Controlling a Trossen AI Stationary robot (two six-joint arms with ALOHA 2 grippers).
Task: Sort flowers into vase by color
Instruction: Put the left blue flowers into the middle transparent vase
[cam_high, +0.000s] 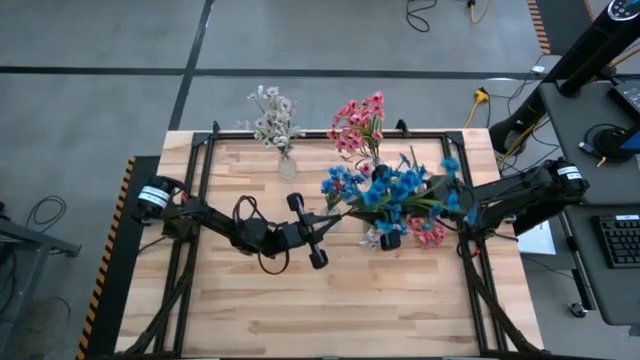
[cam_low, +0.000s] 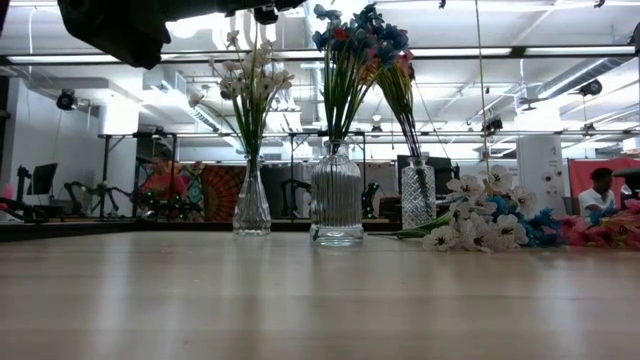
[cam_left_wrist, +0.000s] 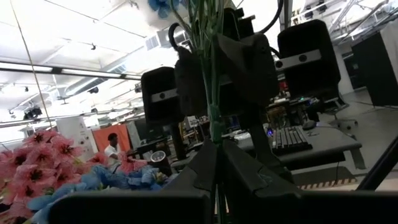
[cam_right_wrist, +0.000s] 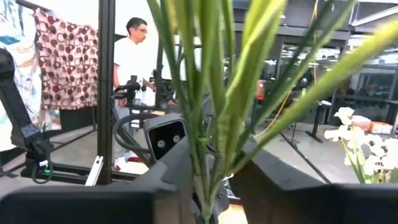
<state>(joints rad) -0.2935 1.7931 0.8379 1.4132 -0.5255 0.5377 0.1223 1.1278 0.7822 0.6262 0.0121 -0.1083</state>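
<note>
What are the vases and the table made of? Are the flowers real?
The vases look like clear glass: you can see stems and the room through them, and the middle one has shiny ribs. The table looks like pale wood planks with a matte finish and visible seams. The flowers seem fake, probably fabric and plastic, given their very bright blue, but I can't be sure.

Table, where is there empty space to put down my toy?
The table is bare along its near edge, below both arms, and at the left end beside the white-flower vase. It is crowded on the right, around the blue flowers and loose flower pile.
</note>
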